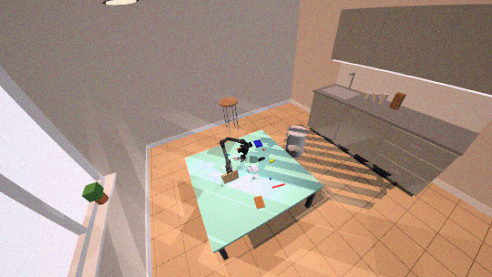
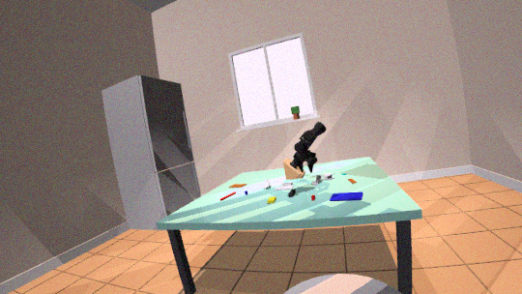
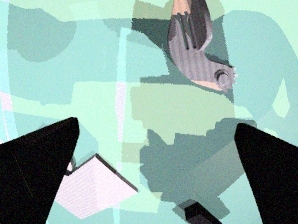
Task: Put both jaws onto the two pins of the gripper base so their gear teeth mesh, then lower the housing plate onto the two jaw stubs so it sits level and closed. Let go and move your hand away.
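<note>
The pincer [image 1: 243, 158] [image 2: 308, 170] [image 3: 158, 128] stands wide open above the bench [image 1: 237, 207] [image 2: 290, 222] [image 3: 102, 52], grasping nothing. Relative to the pincer in the wrist view, a toothed grey jaw [image 3: 192, 62] lies beyond the fingertips, toward the right.

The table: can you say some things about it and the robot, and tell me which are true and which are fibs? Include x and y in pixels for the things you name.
1. The gripper [image 1: 243, 157] [image 2: 309, 169] [image 3: 158, 128] is wide open. True.
2. The gripper is holding the toothed jaw [image 3: 192, 67]. False: nothing is between its fingers, and the jaw lies apart from them.
3. The blue thing [image 1: 258, 143] [image 2: 346, 196] is on the table [image 1: 210, 219] [image 2: 290, 224]. True.
4. The round stool [image 1: 228, 101] stands on the table. False: it stands on the floor.
5. The red stick [image 1: 278, 186] [image 2: 228, 196] is in the bin. False: it lies on the table.
</note>
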Robot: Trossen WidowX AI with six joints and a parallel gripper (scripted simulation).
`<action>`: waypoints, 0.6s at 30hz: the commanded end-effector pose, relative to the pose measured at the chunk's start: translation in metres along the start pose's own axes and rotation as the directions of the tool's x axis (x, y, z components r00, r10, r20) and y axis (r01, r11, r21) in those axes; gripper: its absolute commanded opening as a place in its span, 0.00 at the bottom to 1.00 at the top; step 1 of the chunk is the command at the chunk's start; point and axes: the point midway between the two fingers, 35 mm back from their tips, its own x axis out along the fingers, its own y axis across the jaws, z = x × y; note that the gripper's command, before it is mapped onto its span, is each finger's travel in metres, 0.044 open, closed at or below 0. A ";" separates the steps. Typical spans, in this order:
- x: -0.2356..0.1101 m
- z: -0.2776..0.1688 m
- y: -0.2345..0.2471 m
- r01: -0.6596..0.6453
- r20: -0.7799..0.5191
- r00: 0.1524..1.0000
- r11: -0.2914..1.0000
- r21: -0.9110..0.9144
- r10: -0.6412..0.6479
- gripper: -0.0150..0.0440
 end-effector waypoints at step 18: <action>0.000 0.000 0.000 0.000 0.000 1.000 1.000 0.000 0.000 0.56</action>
